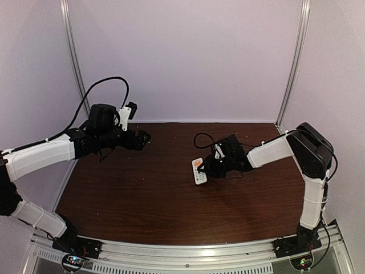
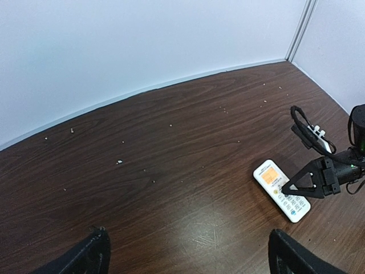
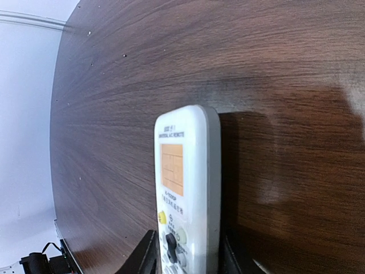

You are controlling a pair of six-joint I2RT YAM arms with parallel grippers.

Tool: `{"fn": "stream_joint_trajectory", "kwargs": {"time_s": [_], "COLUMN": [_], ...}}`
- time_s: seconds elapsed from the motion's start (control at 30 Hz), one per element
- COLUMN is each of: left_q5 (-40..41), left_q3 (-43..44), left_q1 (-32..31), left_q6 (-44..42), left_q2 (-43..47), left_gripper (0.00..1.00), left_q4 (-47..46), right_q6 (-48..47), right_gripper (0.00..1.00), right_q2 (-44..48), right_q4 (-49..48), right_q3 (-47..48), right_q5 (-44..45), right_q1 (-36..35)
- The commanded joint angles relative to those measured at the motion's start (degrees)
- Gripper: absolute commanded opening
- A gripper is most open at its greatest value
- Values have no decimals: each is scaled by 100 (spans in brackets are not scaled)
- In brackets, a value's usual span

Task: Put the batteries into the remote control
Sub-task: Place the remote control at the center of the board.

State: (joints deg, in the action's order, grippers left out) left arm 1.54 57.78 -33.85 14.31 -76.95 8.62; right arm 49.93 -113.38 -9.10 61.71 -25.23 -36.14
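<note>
Your right gripper [image 1: 207,168] is down on the slim white rectangular remote control [image 2: 272,176]. Its black fingers [image 3: 145,254] are opening around both long sides at the button end, so it's letting go of the handset. The remote sits face up, orange patch showing, on the dark brown wood-grain table [image 1: 142,200], near the middle and a little toward the right edge. Over by the far left corner, your left gripper [image 1: 142,137] hangs above the surface, its fingers [image 2: 94,251] spread wide, well apart from the remote.
</note>
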Motion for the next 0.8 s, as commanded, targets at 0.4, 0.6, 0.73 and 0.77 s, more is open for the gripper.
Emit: {"fn": "stream_joint_trajectory", "kwargs": {"time_s": [0.4,0.6,0.73,0.77], "left_q5": [249,356,493,524], "left_q3": [63,157,306,351], "left_q1": [18,18,18,18], "left_q6": [25,-25,-179,-235], "left_q2": [17,37,19,16], "left_gripper": [98,98,97,98], "left_q4": [-122,33,272,340], "right_q6": [-840,-1512,-2473,-2727], "right_gripper": [94,99,100,100], "right_q2": [532,1018,1536,1659], "right_q4": [1199,1764,1996,2012], "right_q3": [73,94,174,207], "right_q5": [779,1274,1899,1975], "right_q1": [1,96,110,121]}}
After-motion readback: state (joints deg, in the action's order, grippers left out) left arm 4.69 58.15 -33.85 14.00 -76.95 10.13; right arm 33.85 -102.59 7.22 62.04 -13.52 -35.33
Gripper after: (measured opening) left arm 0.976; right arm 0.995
